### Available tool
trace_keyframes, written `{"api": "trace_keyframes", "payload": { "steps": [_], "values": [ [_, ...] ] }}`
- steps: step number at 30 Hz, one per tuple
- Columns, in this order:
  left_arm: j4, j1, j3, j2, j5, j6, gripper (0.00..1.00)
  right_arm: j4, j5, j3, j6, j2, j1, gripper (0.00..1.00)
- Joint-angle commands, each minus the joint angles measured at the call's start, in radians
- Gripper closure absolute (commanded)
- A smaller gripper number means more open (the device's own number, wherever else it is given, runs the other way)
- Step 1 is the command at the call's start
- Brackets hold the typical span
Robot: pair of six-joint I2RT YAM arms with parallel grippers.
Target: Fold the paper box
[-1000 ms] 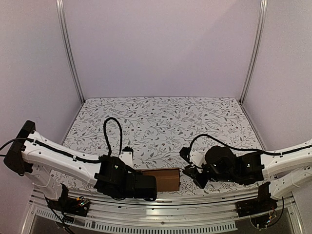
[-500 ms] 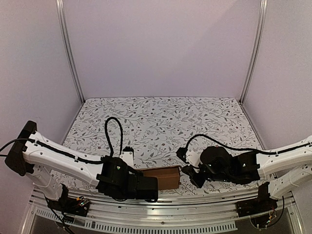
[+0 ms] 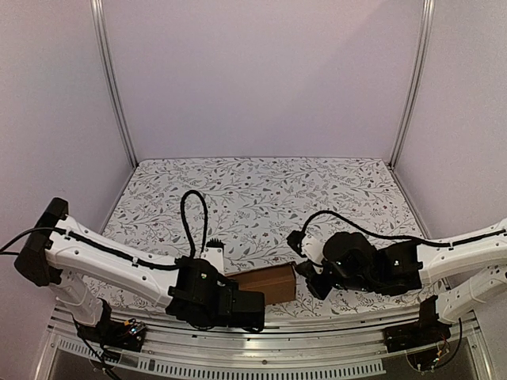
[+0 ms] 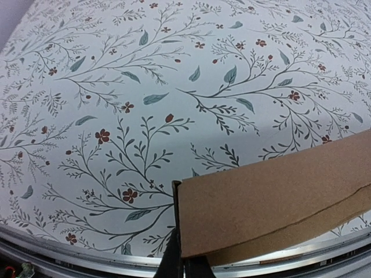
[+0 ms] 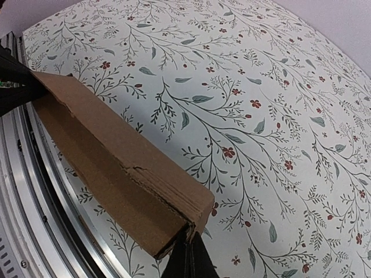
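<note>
The paper box is a small oblong of plain brown cardboard, lying tilted near the table's front edge between the two arms. My left gripper is shut on the box's left end, one finger running up along that end's edge. In the top view the left wrist hides those fingers. My right gripper is shut on the bottom corner of the box's right end, where the cardboard edge runs in between the fingers. In the top view the right gripper touches the box's right end.
The table has a floral cloth. A metal rail runs along the front edge right in front of the box, also in the wrist views as rail and rail. Pale walls and upright posts enclose the back and sides.
The right gripper has closed at the box's right end. The left arm has shifted right, and the box has moved slightly right and tilted, its right end now farther back.
</note>
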Motion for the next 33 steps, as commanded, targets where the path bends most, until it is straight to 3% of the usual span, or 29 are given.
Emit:
{"api": "trace_keyframes", "payload": {
  "steps": [1, 21, 33],
  "values": [
    [-0.017, -0.028, 0.039, 0.041, -0.029, 0.021, 1.00, -0.044, -0.003, 0.090, 0.086, -0.001, 0.006, 1.00],
    [-0.015, -0.030, 0.058, 0.106, -0.065, 0.061, 1.00, -0.269, -0.026, 0.208, 0.254, 0.045, 0.004, 1.00],
    [0.026, -0.030, 0.055, 0.152, -0.059, 0.113, 1.00, -0.311, -0.137, 0.244, 0.292, 0.011, -0.058, 1.00]
  ]
}}
